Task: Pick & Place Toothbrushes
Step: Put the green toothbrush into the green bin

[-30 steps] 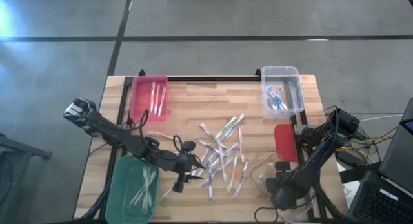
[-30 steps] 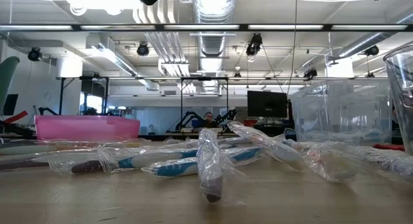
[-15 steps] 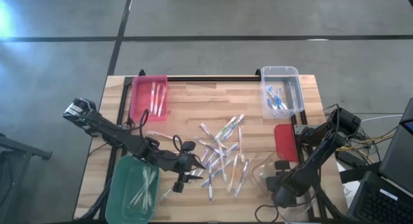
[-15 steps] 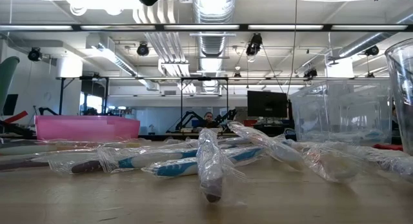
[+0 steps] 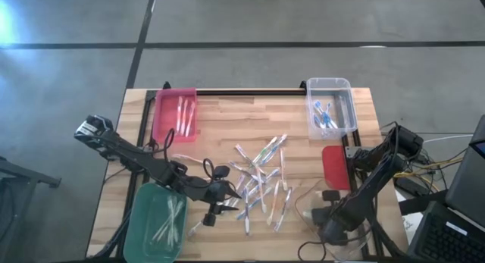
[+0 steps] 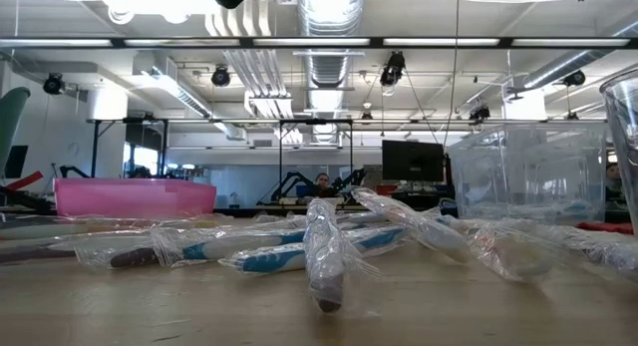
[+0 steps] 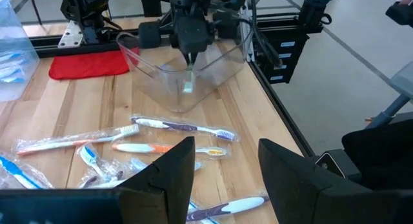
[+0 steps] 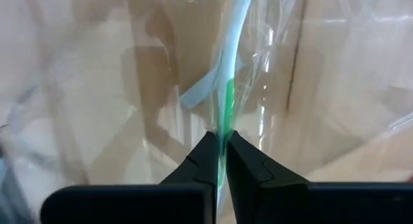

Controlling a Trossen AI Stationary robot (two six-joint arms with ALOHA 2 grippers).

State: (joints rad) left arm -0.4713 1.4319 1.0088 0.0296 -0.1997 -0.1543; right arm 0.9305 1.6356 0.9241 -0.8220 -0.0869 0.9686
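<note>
Several wrapped toothbrushes (image 5: 261, 183) lie in a loose pile mid-table; the low view shows them up close (image 6: 324, 248). My right gripper (image 8: 221, 150) points down inside a clear bin (image 5: 312, 196) at the near right. It is shut on a green-and-white toothbrush (image 8: 226, 101), also seen in the left wrist view (image 7: 188, 84). My left gripper (image 7: 222, 169) hovers open above the pile's left side (image 5: 227, 195), holding nothing. More toothbrushes lie in the pink bin (image 5: 176, 114), the green bin (image 5: 157, 221) and the far clear bin (image 5: 330, 115). My right gripper pinches the toothbrush's green stretch (image 8: 227, 130), clear wrapper and all, between its two fingertips (image 8: 208, 153). The fingers come from above, pointing down into the clear bin (image 7: 184, 88). I cannot tell whether the toothbrush rests on the bin's floor or is clear of it.
A red cloth (image 5: 336, 166) lies at the right edge between the two clear bins. A black rail (image 5: 250, 91) runs along the far edge. Bare wood shows between the pink bin and the far clear bin.
The clear bin's wall at the low view's right edge has shifted slightly farther out of the picture. The pile and my left gripper have stayed as they were.
</note>
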